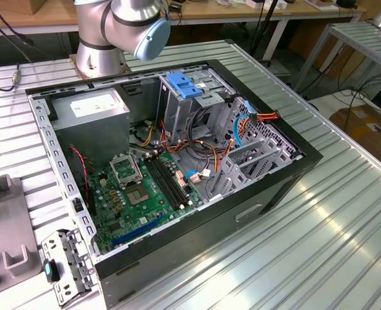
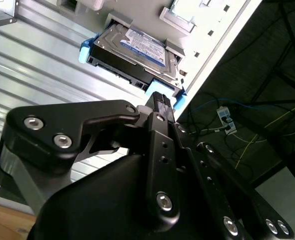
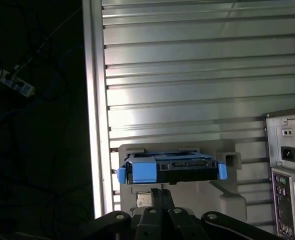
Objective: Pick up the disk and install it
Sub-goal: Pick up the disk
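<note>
Claw (image 2: 159, 98) well above disk (image 2: 134, 51)

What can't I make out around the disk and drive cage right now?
Second wrist view: near edge of the disk, partly behind the gripper.
First wrist view: the label of the disk, as it is seen edge-on.
Exterior view: inside of the drive cage, hidden by its walls and blue latch; the arm above its base, cut off by the top edge.

Bright, even light fills the exterior view, glinting off the ribbed table (image 1: 332, 213). In both wrist views the floor (image 3: 37, 150) lies dark.
</note>
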### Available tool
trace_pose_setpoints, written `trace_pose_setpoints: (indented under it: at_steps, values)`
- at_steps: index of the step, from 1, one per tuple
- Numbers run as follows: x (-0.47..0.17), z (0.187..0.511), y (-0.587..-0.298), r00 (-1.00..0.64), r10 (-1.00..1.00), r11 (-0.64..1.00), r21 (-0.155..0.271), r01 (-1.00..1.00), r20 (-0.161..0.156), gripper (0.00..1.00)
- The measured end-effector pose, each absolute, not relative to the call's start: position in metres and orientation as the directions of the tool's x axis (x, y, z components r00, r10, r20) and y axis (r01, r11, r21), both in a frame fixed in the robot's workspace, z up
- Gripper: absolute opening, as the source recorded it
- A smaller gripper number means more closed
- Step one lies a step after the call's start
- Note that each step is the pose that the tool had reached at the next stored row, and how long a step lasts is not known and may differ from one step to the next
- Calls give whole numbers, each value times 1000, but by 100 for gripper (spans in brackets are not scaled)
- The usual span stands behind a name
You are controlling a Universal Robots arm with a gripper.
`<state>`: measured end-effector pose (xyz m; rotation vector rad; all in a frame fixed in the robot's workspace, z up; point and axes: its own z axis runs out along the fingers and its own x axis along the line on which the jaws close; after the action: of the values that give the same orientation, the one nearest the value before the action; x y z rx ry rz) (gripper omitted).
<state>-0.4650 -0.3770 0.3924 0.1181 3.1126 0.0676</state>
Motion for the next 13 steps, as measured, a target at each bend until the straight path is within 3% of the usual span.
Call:
trace_pose_setpoints:
  at_steps: [13]
  values:
    - [-465, 392, -377, -997, -78, 996, 44, -79, -24, 11]
